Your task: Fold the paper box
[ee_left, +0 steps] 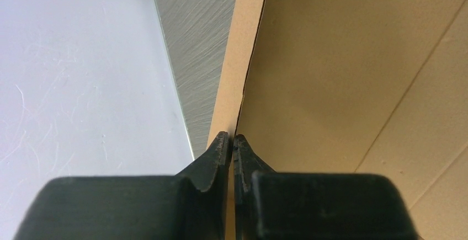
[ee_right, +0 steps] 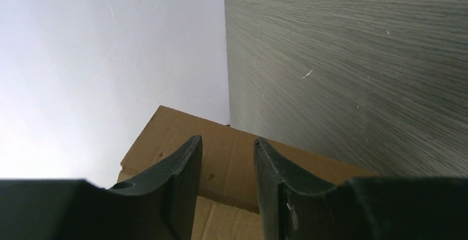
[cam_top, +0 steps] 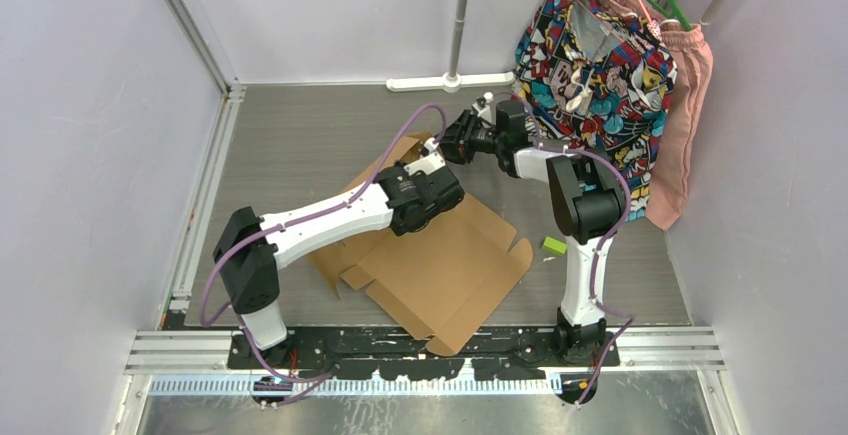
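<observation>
Matt brown cardboard makes up the paper box (cam_top: 440,275); the table (cam_top: 300,135) looks brushed grey (right gripper (ee_right: 227,139) matt black plastic).

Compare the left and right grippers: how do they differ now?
The left gripper is pinched shut on an edge of the paper box; the right gripper stands partly open with nothing between its fingers. The left one touches cardboard; the right one faces a flap without gripping it. Both have black fingers near the box's far side.

Brown paper box (cam_top: 440,265), grey table (cam_top: 300,145), multicoloured shirt (cam_top: 600,75).
</observation>
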Motion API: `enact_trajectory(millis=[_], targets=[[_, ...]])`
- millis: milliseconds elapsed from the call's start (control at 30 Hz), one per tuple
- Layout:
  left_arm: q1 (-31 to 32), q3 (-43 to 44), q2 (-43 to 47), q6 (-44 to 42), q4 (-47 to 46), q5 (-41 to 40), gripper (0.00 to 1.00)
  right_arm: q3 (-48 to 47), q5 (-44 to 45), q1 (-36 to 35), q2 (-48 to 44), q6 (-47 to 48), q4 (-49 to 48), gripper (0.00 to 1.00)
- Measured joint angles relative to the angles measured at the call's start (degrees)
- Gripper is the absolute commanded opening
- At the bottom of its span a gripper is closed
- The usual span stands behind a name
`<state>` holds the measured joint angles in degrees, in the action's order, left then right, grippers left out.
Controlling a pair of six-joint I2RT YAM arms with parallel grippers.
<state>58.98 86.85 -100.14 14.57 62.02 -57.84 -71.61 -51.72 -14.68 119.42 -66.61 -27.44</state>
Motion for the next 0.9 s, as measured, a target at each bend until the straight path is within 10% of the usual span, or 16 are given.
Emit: enact_trajectory(millis=[900], targets=[[6.9,4.3,-3.2,4.2,7.9,-1.7,0.03,16.9,1.5,0.3,-11.2,6.4,0.4,0.45]])
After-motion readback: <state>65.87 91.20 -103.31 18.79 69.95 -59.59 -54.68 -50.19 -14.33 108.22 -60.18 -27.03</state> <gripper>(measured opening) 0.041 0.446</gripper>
